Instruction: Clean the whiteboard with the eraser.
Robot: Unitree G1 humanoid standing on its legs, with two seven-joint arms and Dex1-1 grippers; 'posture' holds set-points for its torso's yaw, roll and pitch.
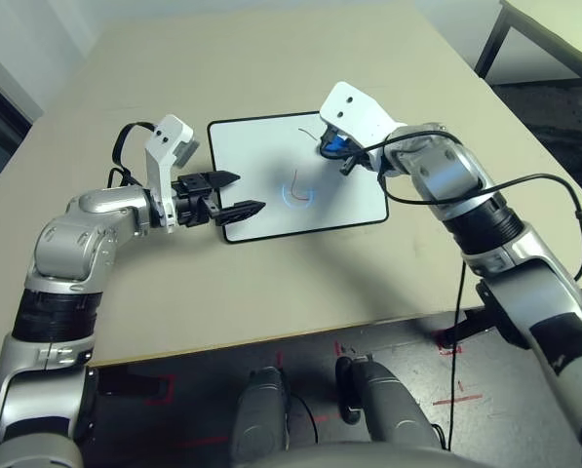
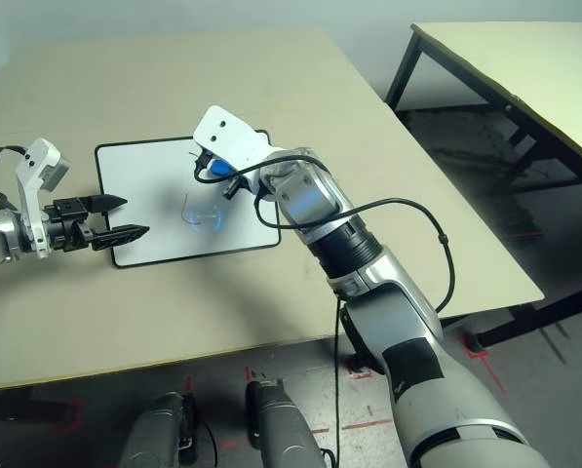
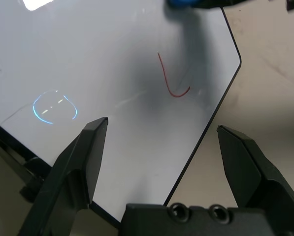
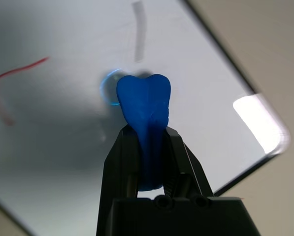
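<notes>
While the right gripper [image 4: 146, 147] pinches the eraser [image 4: 144, 110] between its two black fingers, the small blue block bulges out past the fingertips, squeezed into a heart-like shape. That squeeze suggests it is soft, light and springy, so it probably wants a firm hold low on its body, with the free end left to rub. It hovers well above the whiteboard [image 1: 261, 175], near the far right part, close to a thin red curved mark [image 3: 169, 78]. A faint blue ring [image 1: 297, 192] sits near the board's middle. The board looks flat, stiff and smooth, lying on the beige table [image 1: 271, 283]. The left gripper [image 1: 240, 193] has its fingers spread apart, straddling the board's near left corner.
</notes>
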